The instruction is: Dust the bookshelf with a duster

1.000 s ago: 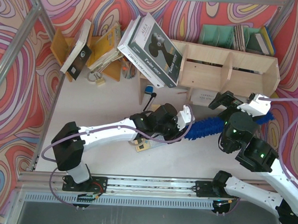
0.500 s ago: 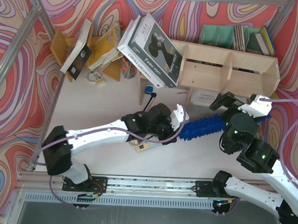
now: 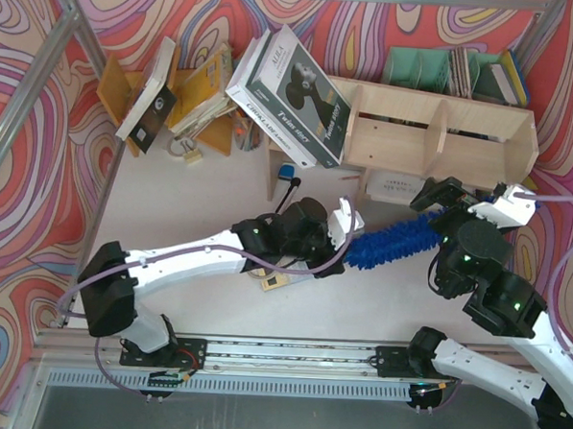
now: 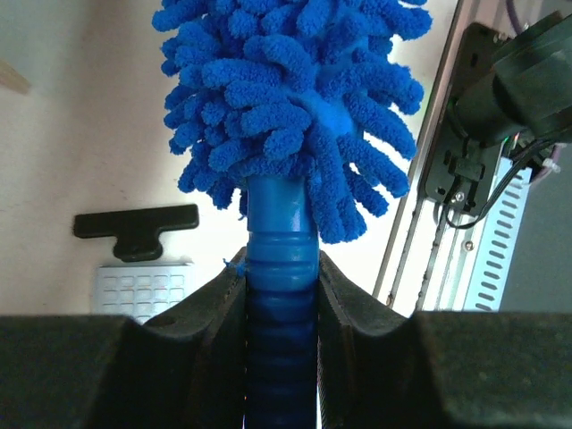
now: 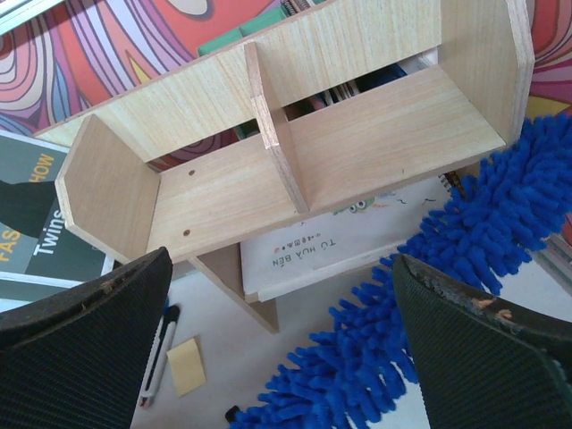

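Note:
The duster [image 3: 396,239] lies slanted over the table, its fluffy blue head [image 4: 286,98] pointing right toward the bookshelf's foot. My left gripper [image 3: 346,239] is shut on its ribbed blue handle [image 4: 280,295], just behind the fluff. The bookshelf [image 3: 435,126] is pale plywood with an upright divider and stands at the back right. My right gripper [image 3: 470,200] hovers over the duster's far end, in front of the bookshelf [image 5: 357,134]. In its own view the right gripper [image 5: 279,268] is open with nothing held, and the duster [image 5: 429,313] passes below it.
A large black-and-white book [image 3: 293,85] leans on the shelf's left end. An orange book rack [image 3: 192,94] stands at the back left, a green file organizer [image 3: 419,66] behind the shelf. A white book [image 5: 357,237] lies under the shelf. A pen [image 5: 156,357] and sticky note [image 5: 186,366] lie nearby.
My left arm has moved only slightly, still holding the duster. My right gripper has shifted a little to the right and stays open.

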